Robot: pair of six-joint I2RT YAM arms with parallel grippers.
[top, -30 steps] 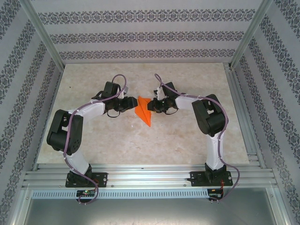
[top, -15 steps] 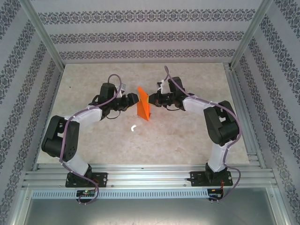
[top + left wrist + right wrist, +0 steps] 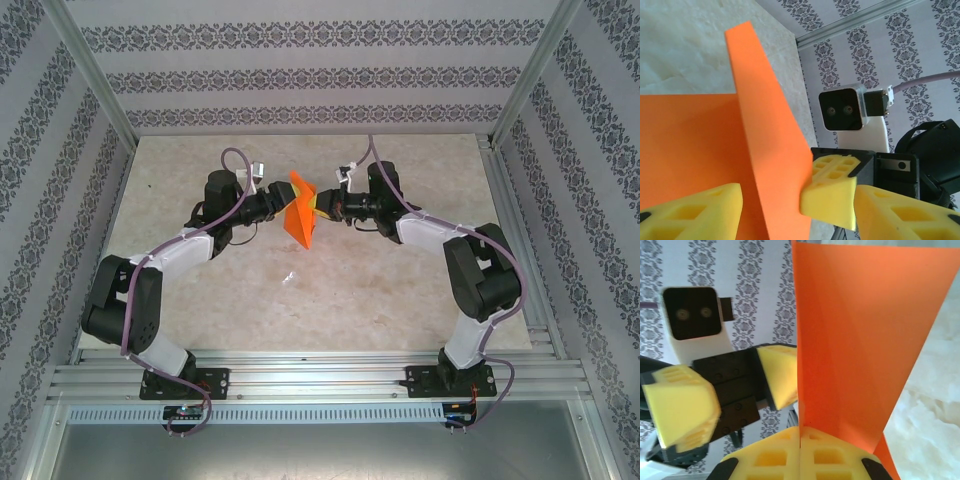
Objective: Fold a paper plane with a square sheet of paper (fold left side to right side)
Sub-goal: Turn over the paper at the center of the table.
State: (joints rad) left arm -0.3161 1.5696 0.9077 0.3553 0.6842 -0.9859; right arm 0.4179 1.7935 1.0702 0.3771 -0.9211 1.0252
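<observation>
paper plane (image 3: 299, 215): bright orange, plain, unmarked
left gripper (image 3: 280, 204): yellow at the tips, black behind
right gripper (image 3: 321, 207): yellow at the tips, black behind
arms (image 3: 452, 345): white links, black joints
cable (image 3: 930, 79): purple-grey
wrist camera housing (image 3: 842, 107): white, black face
table (image 3: 400, 290): pale beige, faintly marbled
walls (image 3: 300, 70): white and grey stripes, dark floral bands
frame (image 3: 300, 375): silver

The left gripper (image 3: 771, 197) ajar, the right gripper (image 3: 800, 437) clamped
</observation>
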